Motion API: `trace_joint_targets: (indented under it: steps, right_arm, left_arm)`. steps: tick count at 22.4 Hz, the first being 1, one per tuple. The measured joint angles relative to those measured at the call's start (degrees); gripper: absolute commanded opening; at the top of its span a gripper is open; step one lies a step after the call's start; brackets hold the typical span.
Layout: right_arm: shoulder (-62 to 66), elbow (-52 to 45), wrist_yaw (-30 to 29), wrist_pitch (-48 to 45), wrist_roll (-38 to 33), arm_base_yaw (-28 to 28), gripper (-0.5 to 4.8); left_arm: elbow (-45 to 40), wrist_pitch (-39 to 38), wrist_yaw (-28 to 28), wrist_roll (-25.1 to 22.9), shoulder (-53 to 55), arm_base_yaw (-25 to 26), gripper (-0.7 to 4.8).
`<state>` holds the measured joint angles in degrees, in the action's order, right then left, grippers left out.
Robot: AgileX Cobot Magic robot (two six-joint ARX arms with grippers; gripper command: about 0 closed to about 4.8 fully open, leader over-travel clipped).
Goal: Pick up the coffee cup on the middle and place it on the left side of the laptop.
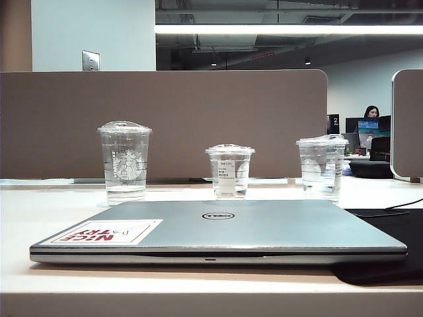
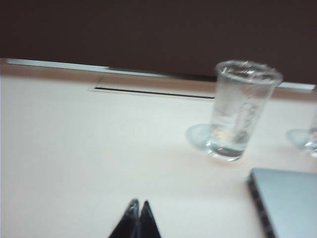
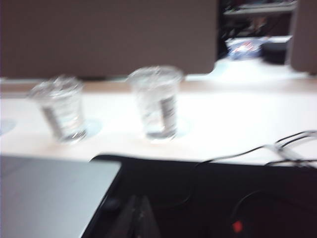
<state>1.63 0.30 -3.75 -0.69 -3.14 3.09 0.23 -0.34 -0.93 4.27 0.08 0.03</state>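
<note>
Behind laptop [image 1: 218, 234]: ridged, white-labelled coffee cup [image 1: 230, 171]

The exterior camera sat low at the table's [image 1: 198, 284] near edge, facing level across the closed laptop [image 1: 218, 231] toward the divider [image 1: 165, 119]. Both wrist cameras looked down-forward over the table; each shared the laptop's corner and cups with it.

Left tool [image 2: 138, 206]: fingertips pressed together, nothing between them, low over the counter [image 2: 74, 148]. Right tool [image 3: 138, 210]: fingertips together, likewise empty.
</note>
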Motion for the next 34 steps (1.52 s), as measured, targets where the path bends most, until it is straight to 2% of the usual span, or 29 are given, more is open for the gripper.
trace_joint_targets:
  steps: [4,5,7,10,13,15,18,19,20,22,24,25,27,31,34]
  right_arm:
    - [6.12,0.02,0.02,0.22,0.0,7.41,-0.05]
    - [7.5,0.02,0.07,0.15,0.0,9.62,-0.05]
    - [10.01,0.0,0.04,0.2,0.0,13.33,-0.05]
    - [12.2,0.0,0.04,0.22,0.0,16.06,-0.05]
    - [12.48,0.02,0.04,0.17,0.0,16.46,-0.05]
    - [12.5,0.0,0.04,0.17,0.0,16.44,-0.05]
    - [12.5,0.02,0.07,0.2,0.0,16.44,-0.05]
    - [12.5,0.02,0.04,0.17,0.0,16.44,-0.05]
    - [12.5,0.02,0.04,0.2,0.0,16.44,-0.05]
    - [12.5,0.02,0.04,0.17,0.0,16.44,-0.05]
    - [12.5,0.0,0.07,0.15,0.0,16.46,-0.05]
    - [12.5,0.02,0.07,0.17,0.0,16.44,-0.05]
    - [12.48,0.0,0.09,0.2,0.0,16.44,-0.05]
    - [12.5,0.02,0.07,0.17,0.0,16.41,-0.05]
    - [12.5,0.0,0.07,0.17,0.0,16.41,-0.05]
  left_arm:
    - [0.02,6.27,-12.33,5.55,0.0,-0.02,-0.05]
    - [0.46,7.17,-17.22,6.45,0.0,-0.04,-0.05]
    - [2.38,6.51,-21.4,6.71,0.74,-0.09,-0.05]
    - [5.66,6.97,-22.01,6.75,5.73,-1.14,-0.05]
    - [9.44,15.41,-22.01,6.45,19.93,-6.91,-0.05]
    - [12.28,23.3,-22.01,2.64,33.64,-12.52,-0.03]
    - [14.71,31.19,-21.75,-3.15,48.28,-17.59,0.0]
    - [16.48,34.82,-21.79,-5.35,55.17,-19.1,0.18]
    - [19.98,41.42,-21.84,-8.22,66.73,-21.0,0.58]
    - [26.29,50.12,-21.86,-9.27,81.92,-21.84,2.49]
    - [35.91,54.1,-22.05,-7.13,97.55,-21.79,4.79]
    - [41.62,54.4,-22.32,-4.87,104.48,-21.92,4.79]
    - [47.5,54.18,-24.92,-4.0,111.21,-21.92,4.79]
    - [57.09,52.52,-25.64,-3.15,118.14,-22.84,4.79]
    - [63.82,46.14,-24.87,-3.02,121.09,-23.43,4.79]
